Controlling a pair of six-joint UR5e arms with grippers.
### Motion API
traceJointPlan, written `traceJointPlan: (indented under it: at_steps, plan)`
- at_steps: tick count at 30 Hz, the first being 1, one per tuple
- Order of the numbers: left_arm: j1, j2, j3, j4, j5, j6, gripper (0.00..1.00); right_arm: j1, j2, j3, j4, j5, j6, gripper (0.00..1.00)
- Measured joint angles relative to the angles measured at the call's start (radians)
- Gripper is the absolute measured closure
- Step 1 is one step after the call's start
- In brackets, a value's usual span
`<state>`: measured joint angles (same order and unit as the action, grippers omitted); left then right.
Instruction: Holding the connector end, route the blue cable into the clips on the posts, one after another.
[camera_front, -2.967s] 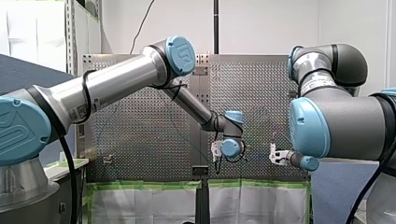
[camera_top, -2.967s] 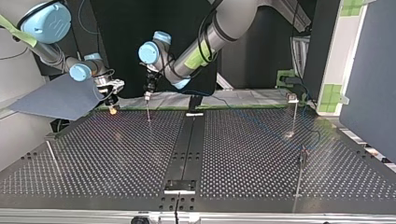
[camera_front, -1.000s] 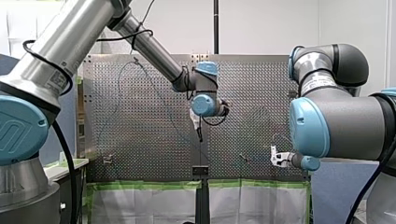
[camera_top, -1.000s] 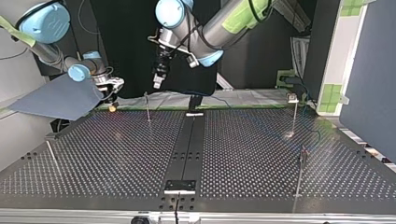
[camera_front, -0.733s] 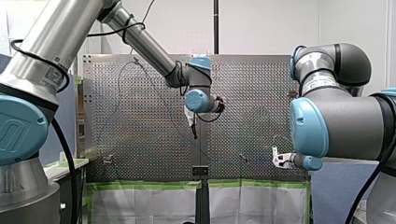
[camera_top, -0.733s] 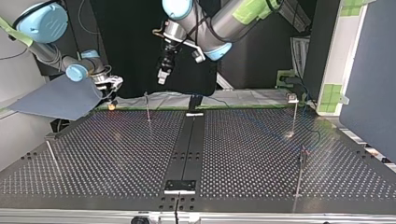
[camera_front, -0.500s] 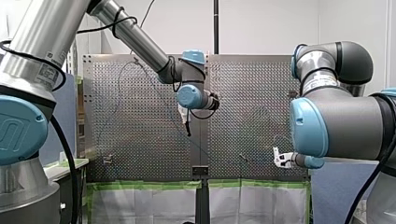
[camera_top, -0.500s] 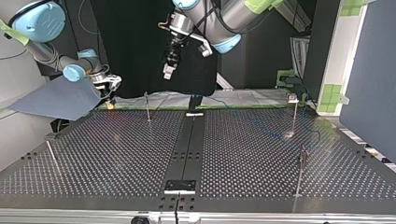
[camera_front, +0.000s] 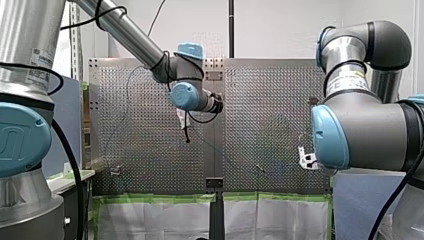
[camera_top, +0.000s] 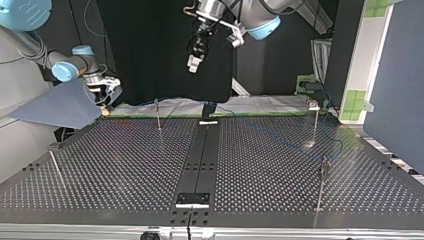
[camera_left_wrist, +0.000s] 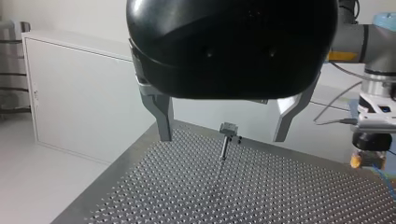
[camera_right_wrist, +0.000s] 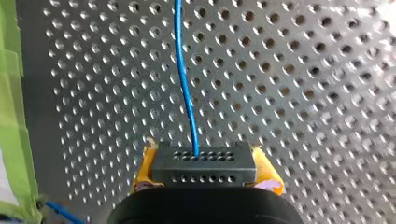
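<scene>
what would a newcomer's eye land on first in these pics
The blue cable running over the perforated table from the black connector that my right hand clamps between yellow pads, in the right wrist view. Next, my left hand, open and empty, high above the table at the top view's upper middle, with a clip-topped post ahead of its fingers in the left wrist view.

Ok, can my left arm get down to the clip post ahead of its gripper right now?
Probably yes. My left gripper hangs open and empty above the table, the post stands alone ahead of it, and my right gripper sits off to one side.
</scene>
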<state>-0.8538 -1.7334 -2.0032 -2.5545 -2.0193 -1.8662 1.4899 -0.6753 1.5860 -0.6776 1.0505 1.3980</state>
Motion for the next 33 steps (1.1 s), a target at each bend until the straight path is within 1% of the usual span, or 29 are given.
traceJointPlan:
  at_steps: [3, 5, 10, 14, 16, 18, 19, 22, 33]
  plan:
    - [0.0, 0.029, -0.029, -0.003, 0.0, 0.0, 0.0, -0.005, -0.03, 0.022, 0.001, 0.023, 0.022, 1.0]
    - [0.001, 0.048, -0.048, -0.004, 0.0, 0.0, 0.0, -0.006, -0.053, 0.029, -0.002, 0.035, 0.043, 1.0]
    - [0.003, 0.093, -0.094, -0.002, 0.0, 0.002, 0.0, 0.005, -0.111, 0.031, -0.007, 0.044, 0.098, 1.0]
    - [0.004, 0.109, -0.133, 0.019, 0.0, 0.002, 0.0, 0.011, -0.153, 0.032, -0.013, 0.038, 0.126, 1.0]
    - [0.005, 0.112, -0.157, 0.031, 0.0, 0.002, 0.0, 0.014, -0.175, 0.032, -0.025, 0.025, 0.143, 1.0]
    - [0.005, 0.112, -0.176, 0.036, 0.0, 0.004, 0.0, 0.018, -0.192, 0.032, -0.039, 0.011, 0.154, 1.0]
    - [0.005, 0.113, -0.186, 0.038, 0.0, 0.005, 0.0, 0.02, -0.201, 0.032, -0.046, 0.004, 0.159, 1.0]
    - [0.005, 0.113, -0.198, 0.039, 0.0, 0.006, 0.0, 0.022, -0.212, 0.032, -0.055, -0.005, 0.165, 1.0]
    - [0.005, 0.113, -0.202, 0.04, 0.0, 0.007, 0.0, 0.023, -0.216, 0.032, -0.059, -0.009, 0.167, 1.0]
